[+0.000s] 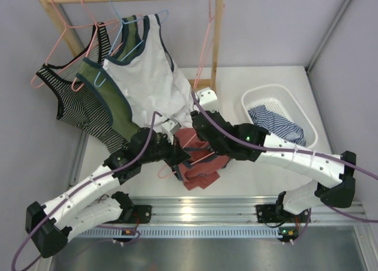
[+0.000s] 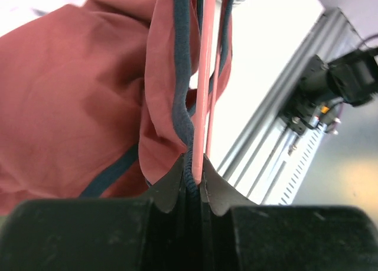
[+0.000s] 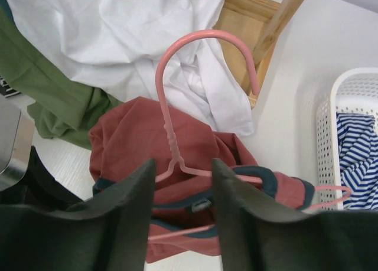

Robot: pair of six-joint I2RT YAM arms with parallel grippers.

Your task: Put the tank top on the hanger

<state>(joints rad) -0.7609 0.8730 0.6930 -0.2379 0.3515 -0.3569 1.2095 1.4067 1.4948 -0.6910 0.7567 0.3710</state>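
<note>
The tank top lies crumpled on the white table in the middle of the top view, just below the foot of the wooden rack. The pink hanger is partly inside it. Its hook rises clear of the cloth toward the top of the right wrist view, and one shoulder end pokes out at that frame's right.

The left gripper reaches in from the lower left of the top view. Its fingers are pressed together on the hanger's wire and the shirt's navy trim, both caught in the same pinch. The right gripper comes in from the right. Its fingers stand apart on either side of the hanger's twisted neck, and no contact with the wire shows.

The spot is crowded. A white tank top hangs from the rack and spills onto the table, its folds lying against the red shirt's upper edge and right behind the hook. An olive-green tank top droops just left of it, beside the left arm, and a black-and-white striped one hangs further left. The rack's wooden foot sits just beside the hook's tip. A white basket holding blue-striped cloth stands at the right, well apart from the shirt.
</note>
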